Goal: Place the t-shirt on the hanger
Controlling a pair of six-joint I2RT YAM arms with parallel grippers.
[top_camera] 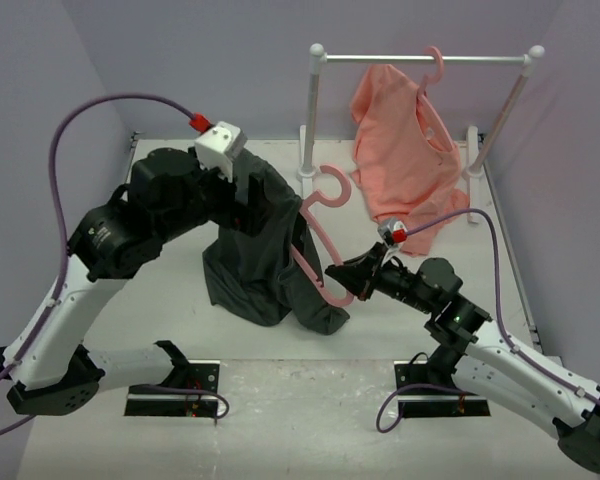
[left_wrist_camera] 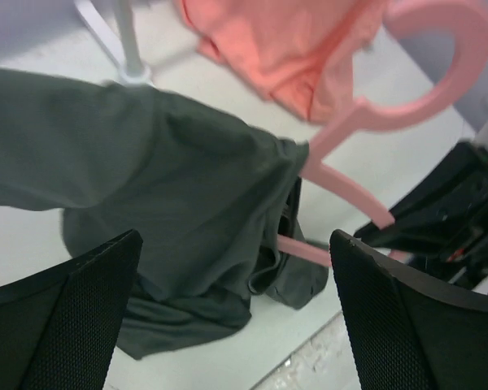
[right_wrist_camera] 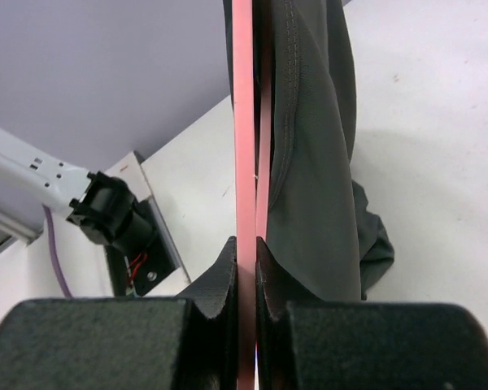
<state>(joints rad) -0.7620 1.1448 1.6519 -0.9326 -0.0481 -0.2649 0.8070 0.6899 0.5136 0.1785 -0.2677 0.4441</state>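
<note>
While right hand (right_wrist_camera: 246,248) clamps the stiff hanger (right_wrist_camera: 244,122), left hand (left_wrist_camera: 234,240) gapes empty; limp t-shirt (left_wrist_camera: 163,179) likely wants pinching at its edge.

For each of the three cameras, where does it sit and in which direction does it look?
Top external: above and behind the robot, looking down on the table; the left arm and right arm show.
Left wrist: on the left arm, looking down over the t-shirt toward the salmon garment; its open fingers show.
Right wrist: on the right arm, looking along the hanger; its fingers clamp it.
All three share the t-shirt and the hanger.
</note>
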